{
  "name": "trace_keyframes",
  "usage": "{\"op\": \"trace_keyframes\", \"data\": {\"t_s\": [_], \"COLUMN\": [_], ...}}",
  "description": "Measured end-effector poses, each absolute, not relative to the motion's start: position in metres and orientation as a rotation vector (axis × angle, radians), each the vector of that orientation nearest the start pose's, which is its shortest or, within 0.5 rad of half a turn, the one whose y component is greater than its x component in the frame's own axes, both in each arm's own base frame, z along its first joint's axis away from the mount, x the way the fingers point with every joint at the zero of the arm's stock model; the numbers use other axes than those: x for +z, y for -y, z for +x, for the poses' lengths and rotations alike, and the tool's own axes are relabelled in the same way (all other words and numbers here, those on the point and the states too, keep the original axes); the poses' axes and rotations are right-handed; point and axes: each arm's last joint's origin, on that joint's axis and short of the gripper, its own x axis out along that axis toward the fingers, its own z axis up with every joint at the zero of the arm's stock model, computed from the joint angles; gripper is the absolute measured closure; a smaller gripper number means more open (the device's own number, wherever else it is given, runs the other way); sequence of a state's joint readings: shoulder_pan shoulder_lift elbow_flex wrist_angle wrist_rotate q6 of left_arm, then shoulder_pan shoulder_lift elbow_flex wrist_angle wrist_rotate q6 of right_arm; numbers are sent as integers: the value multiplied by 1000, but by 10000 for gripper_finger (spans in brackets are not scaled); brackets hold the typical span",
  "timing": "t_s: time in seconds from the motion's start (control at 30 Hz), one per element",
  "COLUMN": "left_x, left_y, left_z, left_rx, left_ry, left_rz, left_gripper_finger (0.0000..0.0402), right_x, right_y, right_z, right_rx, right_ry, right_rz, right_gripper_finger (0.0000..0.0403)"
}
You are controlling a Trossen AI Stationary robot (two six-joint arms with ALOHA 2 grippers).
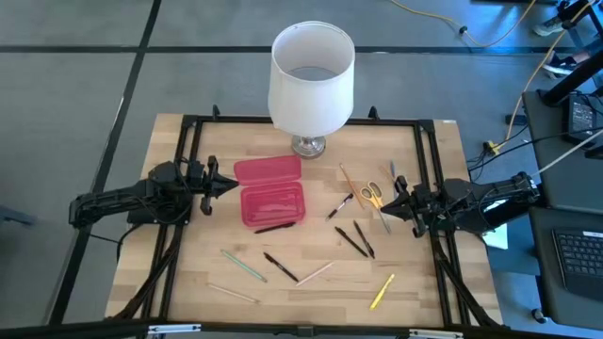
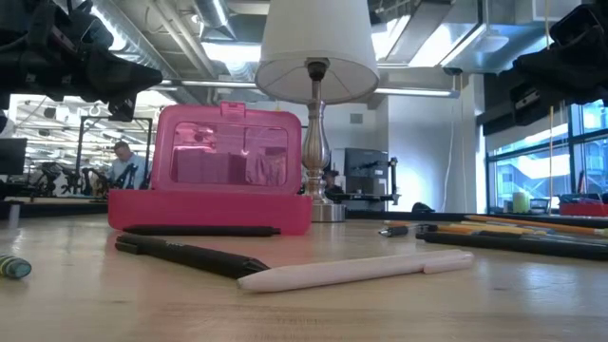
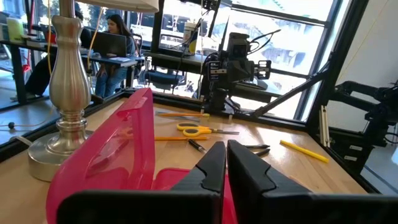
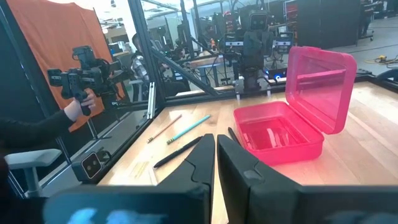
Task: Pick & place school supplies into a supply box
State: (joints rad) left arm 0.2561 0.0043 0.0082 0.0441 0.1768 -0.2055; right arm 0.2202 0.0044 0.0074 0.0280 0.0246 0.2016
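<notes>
The pink translucent supply box (image 1: pixel 272 204) stands open at mid-table, its lid (image 1: pixel 267 170) raised on the far side. It also shows in the low view (image 2: pixel 211 211) and the right wrist view (image 4: pixel 278 139). A black pen (image 1: pixel 273 227) lies against its near wall. Pens and pencils lie scattered on the table: a green one (image 1: pixel 243 265), a black one (image 1: pixel 281 267), a pale one (image 1: pixel 314 274), a yellow one (image 1: pixel 382 291) and two black ones (image 1: pixel 356 240). Yellow-handled scissors (image 1: pixel 372 193) lie right of the box. My left gripper (image 1: pixel 233 185) is shut just left of the box. My right gripper (image 1: pixel 387 203) is shut by the scissors.
A lamp with a big white shade (image 1: pixel 311 80) stands on the table behind the box. A black frame (image 1: pixel 188 132) runs around the table's edges. An orange pencil (image 1: pixel 350 181) and a black pen (image 1: pixel 339 206) lie between the box and the scissors.
</notes>
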Motion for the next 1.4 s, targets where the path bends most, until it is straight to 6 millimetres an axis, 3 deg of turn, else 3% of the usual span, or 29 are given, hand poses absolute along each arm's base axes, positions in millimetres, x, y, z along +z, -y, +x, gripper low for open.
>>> {"op": "trace_keyframes", "data": {"t_s": [1.4], "left_x": [170], "left_y": [-20], "left_z": [95], "left_rx": [74], "left_ry": [57], "left_rz": [-221], "left_gripper_finger": [379], "right_x": [168], "right_y": [-21], "right_z": [95], "right_rx": [197], "right_ry": [20], "right_rz": [126], "right_gripper_finger": [379]}}
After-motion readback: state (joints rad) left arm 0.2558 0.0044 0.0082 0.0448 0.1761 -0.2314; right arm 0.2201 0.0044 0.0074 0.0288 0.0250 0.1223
